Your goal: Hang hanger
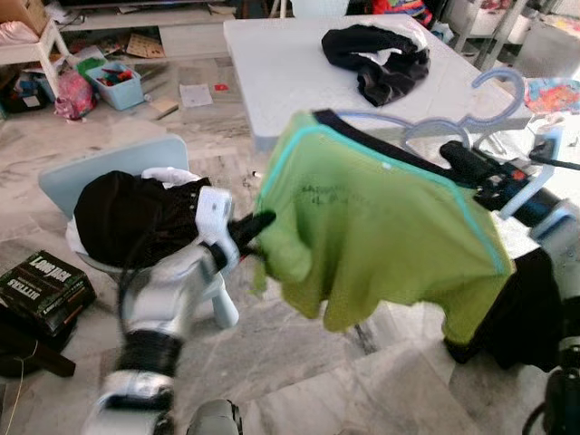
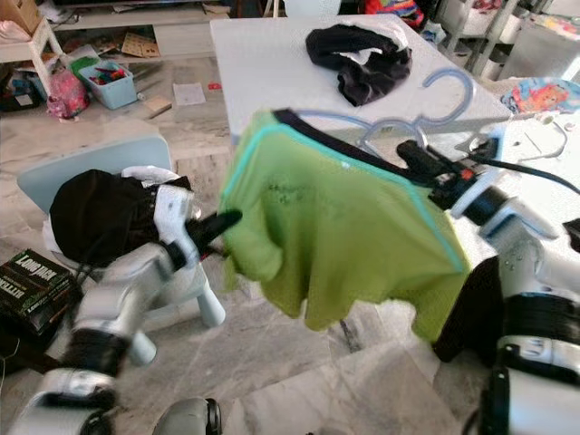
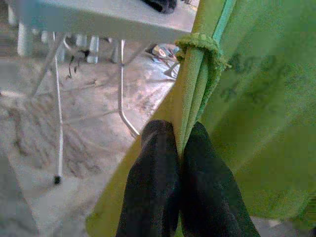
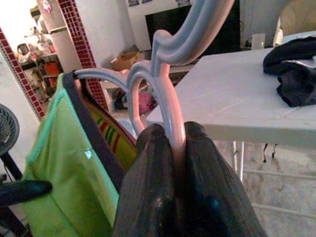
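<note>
Green shirt (image 1: 381,236) pinched by left claw (image 1: 258,224), hanger (image 4: 165,94) clamped in right claw (image 1: 471,163); carrying to a rail next.

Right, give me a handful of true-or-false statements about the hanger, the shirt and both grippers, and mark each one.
1. The right gripper is shut on the hanger. True.
2. The green shirt lies flat on the white table. False: it hangs on the hanger, in the air, nearer the robot than the table.
3. The left gripper pinches the shirt's edge. True.
4. The dark garment on the table is on a hanger too. False: it lies crumpled on the tabletop.
5. The hanger's hook is hooked on a rail. False: it is free in the air.
</note>
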Robot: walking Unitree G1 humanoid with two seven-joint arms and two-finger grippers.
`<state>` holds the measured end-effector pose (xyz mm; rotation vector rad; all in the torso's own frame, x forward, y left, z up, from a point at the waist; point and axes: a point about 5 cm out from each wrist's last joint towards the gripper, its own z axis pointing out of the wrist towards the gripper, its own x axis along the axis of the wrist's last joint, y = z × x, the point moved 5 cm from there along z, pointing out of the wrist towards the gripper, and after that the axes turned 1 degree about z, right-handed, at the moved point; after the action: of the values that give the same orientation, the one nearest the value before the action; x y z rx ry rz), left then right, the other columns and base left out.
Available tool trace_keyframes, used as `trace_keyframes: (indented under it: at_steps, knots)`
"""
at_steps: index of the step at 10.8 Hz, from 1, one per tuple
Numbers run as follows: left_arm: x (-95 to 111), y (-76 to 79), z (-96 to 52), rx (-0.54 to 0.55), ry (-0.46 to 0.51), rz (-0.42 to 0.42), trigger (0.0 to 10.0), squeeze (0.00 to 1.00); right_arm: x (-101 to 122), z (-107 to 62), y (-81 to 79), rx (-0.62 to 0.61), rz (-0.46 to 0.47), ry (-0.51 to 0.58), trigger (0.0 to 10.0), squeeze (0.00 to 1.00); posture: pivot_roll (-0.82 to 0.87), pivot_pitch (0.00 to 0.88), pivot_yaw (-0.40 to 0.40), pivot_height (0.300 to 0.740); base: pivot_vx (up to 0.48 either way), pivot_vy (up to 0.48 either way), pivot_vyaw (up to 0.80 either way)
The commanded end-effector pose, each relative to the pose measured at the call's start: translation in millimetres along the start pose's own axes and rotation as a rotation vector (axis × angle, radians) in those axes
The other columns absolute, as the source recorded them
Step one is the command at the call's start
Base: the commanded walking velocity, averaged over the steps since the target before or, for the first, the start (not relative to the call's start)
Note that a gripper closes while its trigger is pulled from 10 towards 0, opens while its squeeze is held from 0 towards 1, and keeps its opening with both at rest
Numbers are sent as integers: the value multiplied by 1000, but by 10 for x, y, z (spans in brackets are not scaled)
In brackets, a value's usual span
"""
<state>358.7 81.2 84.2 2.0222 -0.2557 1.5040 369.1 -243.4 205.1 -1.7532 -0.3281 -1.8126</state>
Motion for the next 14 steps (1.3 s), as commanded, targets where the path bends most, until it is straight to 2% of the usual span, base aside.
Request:
trace_keyframes:
  at_steps: [1,2,4,5,6,7,8,10,11,12,14]
  knots:
    - [-486,-249,-157,144,-172,-85,0,0,723,-167,103,-86,-57,315,0,0,-100,0,-37,740,0,0,0]
    - [-504,-279,-163,189,-180,-107,0,0,718,-179,122,-98,-58,315,0,0,-105,0,-32,740,0,0,0]
    - [-464,-372,-179,317,-166,-228,0,0,716,-184,137,-111,-58,318,0,0,-110,0,-30,740,0,0,0]
    - [-461,-348,-172,379,-146,-325,0,0,663,-162,119,-118,-51,310,0,0,-107,0,-31,740,0,0,0]
    - [-497,-225,-140,358,-156,-379,0,0,571,-131,84,-119,-48,295,0,0,-105,0,-32,740,0,0,0]
    - [-542,-96,-108,303,-183,-326,0,0,455,-90,31,-116,-45,275,0,0,-103,0,-32,740,0,0,0]
    - [-556,-32,-103,284,-205,-314,0,0,365,-51,-57,-89,-46,258,0,0,-102,0,-30,740,0,0,0]
    - [-525,23,-106,237,-226,-280,0,0,344,-46,-79,-79,-53,242,0,0,-102,0,-30,740,0,0,0]
    - [-494,-43,-117,262,-219,-278,0,0,358,-38,-81,-74,-64,239,0,0,-101,0,-32,740,0,0,0]
    - [-528,12,-109,249,-229,-300,0,0,402,-25,-69,-82,-61,256,0,0,-100,0,-33,740,0,0,0]
    - [-748,320,-123,160,-318,-280,0,0,428,6,-87,-80,-63,265,0,0,-102,0,-33,740,0,0,0]
